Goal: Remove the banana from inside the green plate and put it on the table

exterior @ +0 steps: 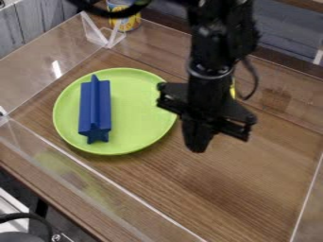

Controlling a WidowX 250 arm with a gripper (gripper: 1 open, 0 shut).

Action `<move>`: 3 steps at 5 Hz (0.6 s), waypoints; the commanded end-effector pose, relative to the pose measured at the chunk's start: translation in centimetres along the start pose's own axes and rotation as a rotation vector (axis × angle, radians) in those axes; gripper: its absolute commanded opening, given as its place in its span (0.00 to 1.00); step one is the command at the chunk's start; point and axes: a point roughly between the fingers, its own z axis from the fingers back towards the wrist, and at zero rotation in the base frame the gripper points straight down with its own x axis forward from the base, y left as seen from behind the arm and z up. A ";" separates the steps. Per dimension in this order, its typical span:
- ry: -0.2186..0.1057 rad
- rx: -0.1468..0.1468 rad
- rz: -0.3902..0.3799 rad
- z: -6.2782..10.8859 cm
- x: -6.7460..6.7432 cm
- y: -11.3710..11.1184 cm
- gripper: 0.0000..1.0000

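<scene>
The claw (pixel 198 144), pressed together, points down at the surface (pixel 252 198) just right of the green plate (pixel 127 142); the banana is hidden.

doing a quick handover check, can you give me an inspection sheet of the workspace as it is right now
surface: brown wood-grain tabletop, glossy, with clear acrylic walls along its edges
job's things: large round lime-green plate lies flat on the tabletop; the small yellow toy banana is not visible, possibly hidden behind the gripper
clutter: long blue grooved block lying in the left half of the plate
grippers: black gripper points straight down just right of the plate's rim, shut; what it holds cannot be seen
cables: dark cable looping beside the arm
surroundings: yellow-labelled container beyond the far wall
</scene>
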 end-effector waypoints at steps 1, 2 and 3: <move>-0.017 -0.010 -0.001 -1.5 0.3 1.0 0.00; -0.009 -0.016 0.015 -1.8 0.3 0.3 0.00; -0.001 -0.025 0.027 -1.6 0.4 -0.5 1.00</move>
